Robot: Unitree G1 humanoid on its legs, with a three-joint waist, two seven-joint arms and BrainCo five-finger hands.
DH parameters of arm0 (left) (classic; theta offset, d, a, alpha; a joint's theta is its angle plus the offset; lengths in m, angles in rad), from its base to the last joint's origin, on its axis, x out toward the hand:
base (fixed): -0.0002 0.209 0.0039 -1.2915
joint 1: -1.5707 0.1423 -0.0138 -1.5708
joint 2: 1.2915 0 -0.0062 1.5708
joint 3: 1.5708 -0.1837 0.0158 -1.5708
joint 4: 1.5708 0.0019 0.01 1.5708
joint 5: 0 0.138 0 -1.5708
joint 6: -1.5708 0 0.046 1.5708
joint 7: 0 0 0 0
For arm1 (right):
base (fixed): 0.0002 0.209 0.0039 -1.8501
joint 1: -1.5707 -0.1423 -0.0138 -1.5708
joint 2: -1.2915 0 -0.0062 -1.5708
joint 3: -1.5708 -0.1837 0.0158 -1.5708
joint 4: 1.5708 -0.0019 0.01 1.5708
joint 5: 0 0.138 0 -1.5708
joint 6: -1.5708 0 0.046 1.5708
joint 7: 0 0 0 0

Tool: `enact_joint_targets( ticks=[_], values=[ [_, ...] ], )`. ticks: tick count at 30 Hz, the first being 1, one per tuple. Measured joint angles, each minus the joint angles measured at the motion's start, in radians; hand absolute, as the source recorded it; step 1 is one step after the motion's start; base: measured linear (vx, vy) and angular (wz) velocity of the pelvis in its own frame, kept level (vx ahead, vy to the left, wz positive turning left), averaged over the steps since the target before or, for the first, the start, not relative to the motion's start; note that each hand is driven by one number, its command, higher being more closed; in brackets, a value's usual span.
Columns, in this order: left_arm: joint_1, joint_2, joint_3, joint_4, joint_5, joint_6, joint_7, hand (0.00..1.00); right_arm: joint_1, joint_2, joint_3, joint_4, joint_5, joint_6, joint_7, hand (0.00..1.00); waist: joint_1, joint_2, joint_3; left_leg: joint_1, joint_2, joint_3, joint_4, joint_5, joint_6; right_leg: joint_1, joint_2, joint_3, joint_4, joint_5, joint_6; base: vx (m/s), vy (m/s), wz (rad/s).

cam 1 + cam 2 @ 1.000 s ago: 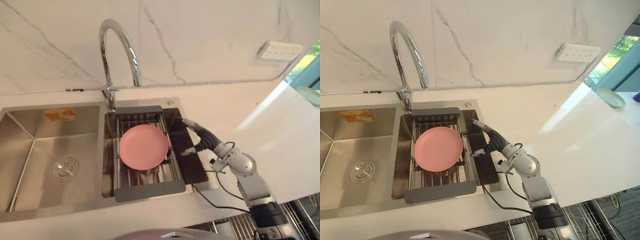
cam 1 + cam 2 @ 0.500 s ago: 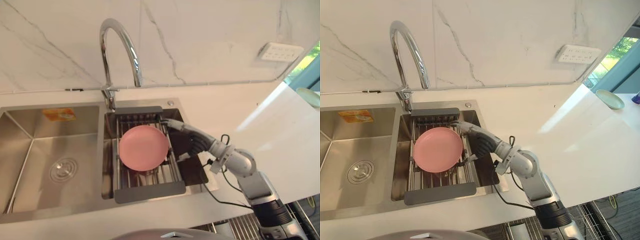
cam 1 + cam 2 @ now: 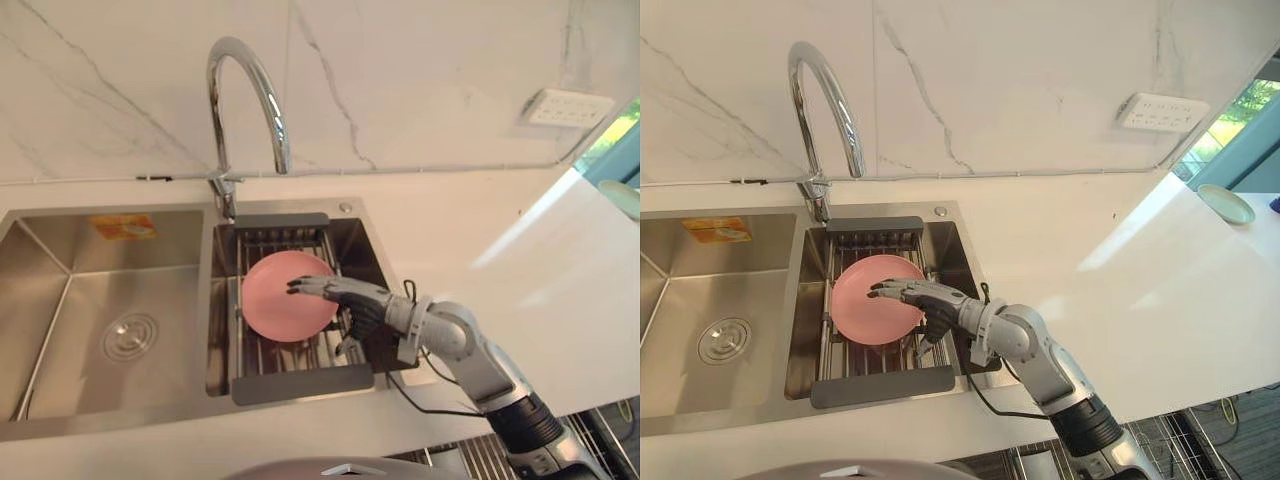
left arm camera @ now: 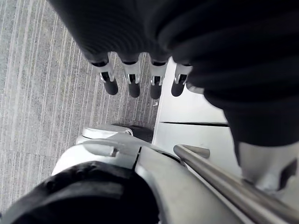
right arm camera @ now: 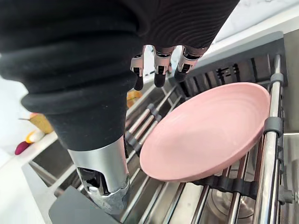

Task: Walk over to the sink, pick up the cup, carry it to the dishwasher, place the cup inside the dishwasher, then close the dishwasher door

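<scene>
— Pink plate (image 3: 285, 310), not a cup, is the dish waiting here. In the left eye view it lies on the wire rack (image 3: 300, 382) set over the right basin of the steel sink (image 3: 100, 270), below the tap (image 3: 245, 95).

— And the right hand (image 3: 345, 297)?

— It reaches in from the right, fingers stretched out over the plate's right half, dark tips near its middle.

— Does the right eye view add anything?

— It shows the same reach. The hand is released and carries nothing. I cannot tell from there whether the tips touch the plate.

— Left wrist view?

— The left hand (image 4: 140, 81) hangs over grey floor (image 4: 37, 93), fingers loose and holding nothing.

— Right wrist view?

— The fingers (image 5: 159, 70) are straight and sit above the plate's far rim, with the thumb well apart from them. The plate seems propped at a slant on the rack bars.

— So how should the pickup go?

— My judgement is to lower the hand until the fingers lie on the top face. Then bring the thumb under the raised rim and pinch at the edge. The plate looks smooth and shallow, so a loose hold may slip. Lift it clear of the bars before swinging away.
</scene>
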Motion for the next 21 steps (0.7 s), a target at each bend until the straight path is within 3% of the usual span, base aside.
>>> enact_joint_targets(
  ticks=[4,21],
  values=[
    [-0.002,0.001,-0.003,0.000,0.000,0.000,0.000,0.00,-0.010,0.006,0.028,0.059,-0.062,0.014,-0.010,0.00,0.007,0.000,0.000,0.000,-0.001,-0.004,0.000,0.001,0.001,0.002,0.000,-0.004,-0.001,0.000,0.000,0.00,0.000,0.01],
    [-0.011,0.006,-0.035,-0.022,0.001,0.011,0.003,0.00,-0.010,0.083,0.091,0.243,-0.281,0.026,-0.189,0.00,0.026,0.005,0.013,0.003,-0.004,-0.024,0.000,0.002,0.003,0.013,-0.004,-0.022,-0.004,-0.003,0.004,-0.01,-0.002,0.03]
  ],
)
